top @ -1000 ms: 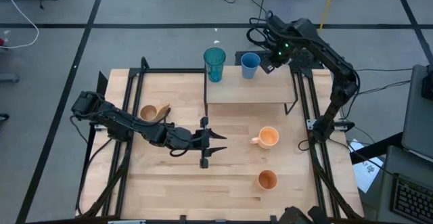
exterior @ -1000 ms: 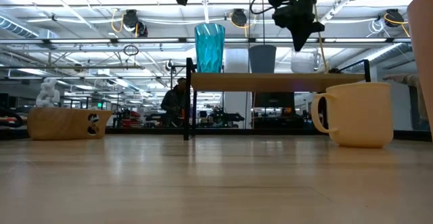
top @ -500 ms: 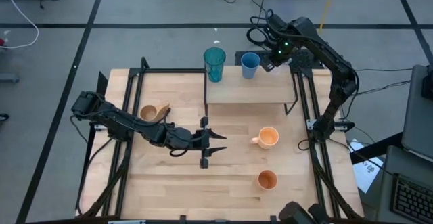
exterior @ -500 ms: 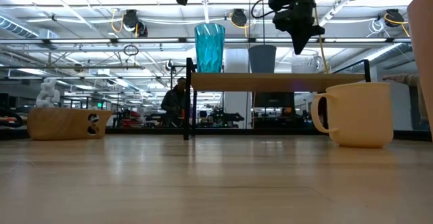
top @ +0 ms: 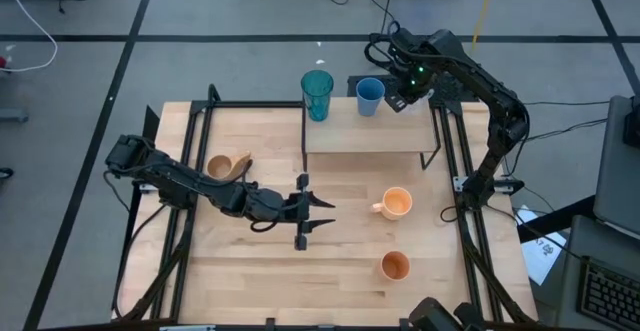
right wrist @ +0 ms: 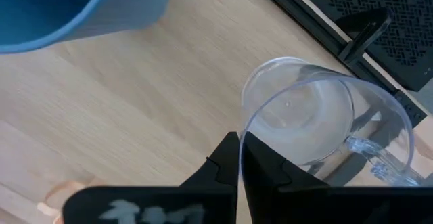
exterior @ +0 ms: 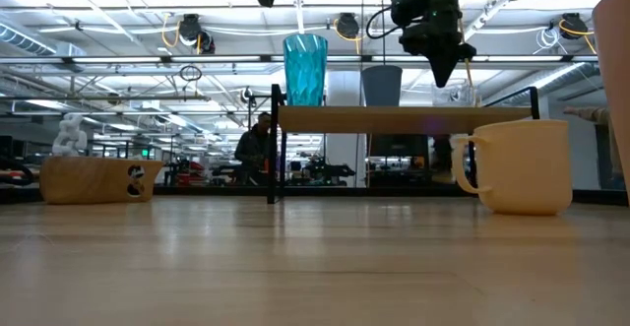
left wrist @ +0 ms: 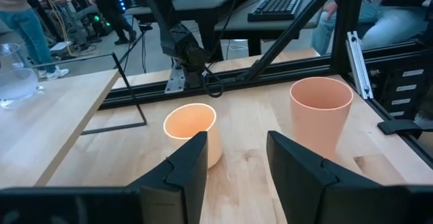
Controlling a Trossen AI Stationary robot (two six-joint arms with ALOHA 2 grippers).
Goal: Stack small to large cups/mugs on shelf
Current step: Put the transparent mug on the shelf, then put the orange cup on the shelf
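On the shelf [top: 365, 136] stand the teal tumbler [top: 317, 93] and the blue cup [top: 369, 95]. My right gripper [top: 398, 99] points down at the shelf's far right corner, shut on the clear handled cup [right wrist: 304, 116], which the high view hides under the gripper. The orange handled mug [top: 396, 204] and the orange cup [top: 395, 265] stand on the table's right half. The wooden mug [top: 225, 167] stands at the left. My left gripper [top: 312, 216] hovers open over the table's middle, pointing toward the orange mug [left wrist: 191, 126] and touching nothing. My right gripper has the clear cup's rim [right wrist: 242, 126] pinched between its two fingers, one inside the cup and one outside, on the side away from the handle [right wrist: 379, 160]. The fingers come from above, pointing down. The cup [exterior: 455, 96] hangs upright at the shelf top; whether its base touches, I cannot tell.
Black frame rails [top: 455, 151] run along both sides of the table. The shelf's thin black legs [exterior: 276, 149] stand on the tabletop. Bare shelf top [top: 350, 131] lies in front of the tumbler and blue cup. People and desks show in the room beyond.
My right gripper has sunk a little toward the shelf top, still shut, carrying the clear cup down with it and slightly toward the table's right edge.
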